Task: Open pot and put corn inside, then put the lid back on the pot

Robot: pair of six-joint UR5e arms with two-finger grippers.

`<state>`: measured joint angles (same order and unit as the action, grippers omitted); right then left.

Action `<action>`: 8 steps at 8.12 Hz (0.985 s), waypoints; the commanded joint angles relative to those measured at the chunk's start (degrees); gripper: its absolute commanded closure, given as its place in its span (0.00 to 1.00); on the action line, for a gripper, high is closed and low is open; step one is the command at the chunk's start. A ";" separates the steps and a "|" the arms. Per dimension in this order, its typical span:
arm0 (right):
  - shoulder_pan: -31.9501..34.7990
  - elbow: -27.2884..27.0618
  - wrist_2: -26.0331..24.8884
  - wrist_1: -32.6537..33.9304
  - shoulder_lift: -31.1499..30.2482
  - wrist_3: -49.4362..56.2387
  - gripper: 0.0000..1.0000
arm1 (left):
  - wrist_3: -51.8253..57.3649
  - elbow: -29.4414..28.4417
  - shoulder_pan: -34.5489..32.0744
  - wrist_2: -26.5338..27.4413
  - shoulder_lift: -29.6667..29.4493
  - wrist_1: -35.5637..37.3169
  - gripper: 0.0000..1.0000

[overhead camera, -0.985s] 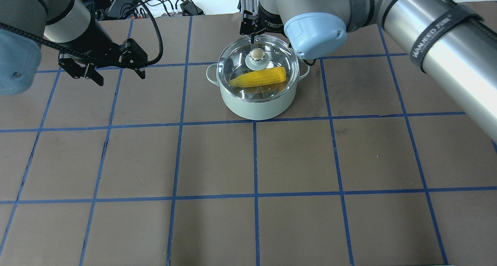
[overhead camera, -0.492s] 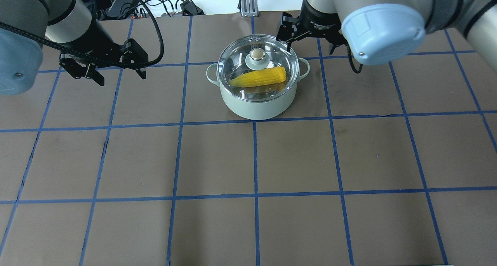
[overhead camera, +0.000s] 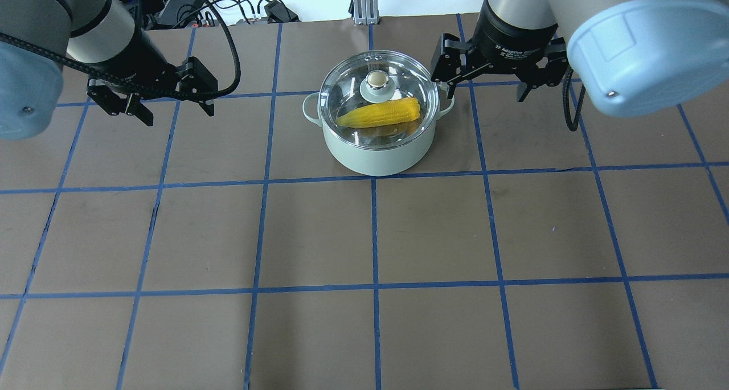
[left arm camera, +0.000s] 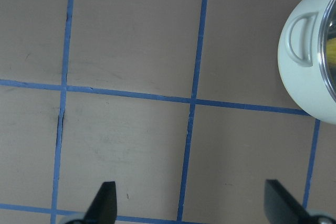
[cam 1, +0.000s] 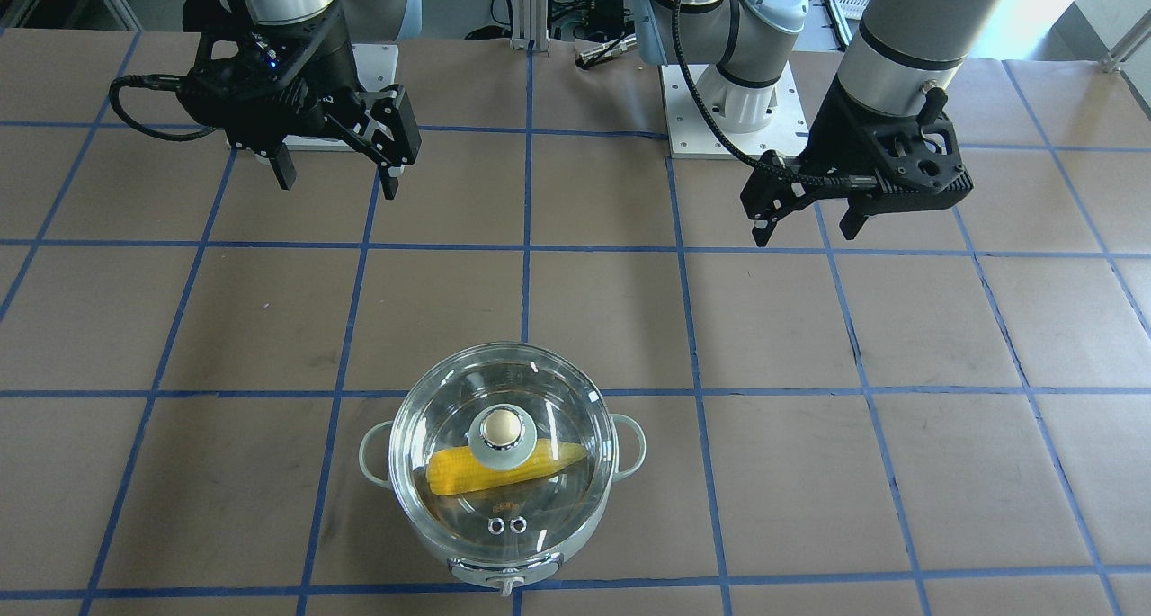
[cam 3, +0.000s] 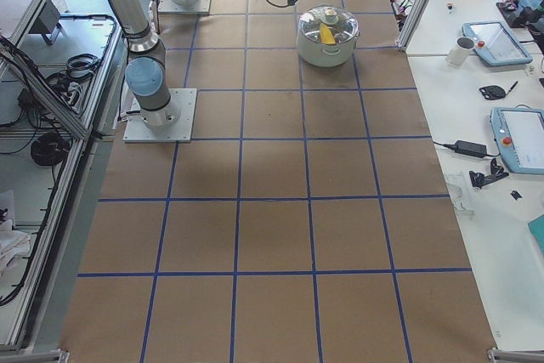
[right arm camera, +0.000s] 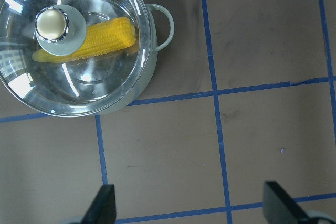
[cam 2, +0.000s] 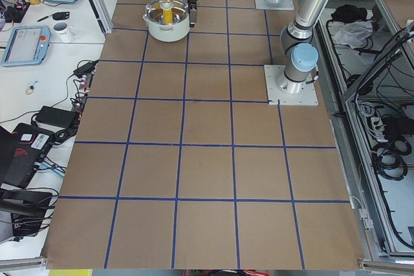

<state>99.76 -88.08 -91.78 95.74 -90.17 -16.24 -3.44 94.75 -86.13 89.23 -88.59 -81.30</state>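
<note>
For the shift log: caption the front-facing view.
Yellow tapered corn ear in round mint-green pot under clear glass lid; left gripper and right gripper hang open.

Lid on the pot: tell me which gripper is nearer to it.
Right. The right gripper hangs open well above and away from the lid; the left gripper hovers open slightly farther away on its left side.
</note>
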 commanded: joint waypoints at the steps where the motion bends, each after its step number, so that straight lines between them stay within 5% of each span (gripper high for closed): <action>1: -0.01 0.10 -0.15 -0.21 -0.54 0.06 0.00 | -0.07 0.00 0.00 -0.11 0.00 0.00 0.00; 8: -0.01 0.02 -0.33 -1.00 -0.54 0.06 0.00 | -0.16 -0.17 -0.09 -0.11 0.09 0.00 0.00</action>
<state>99.76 -88.06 -92.19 94.71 -90.70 -16.17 -3.61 94.65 -86.21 89.14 -88.56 -81.27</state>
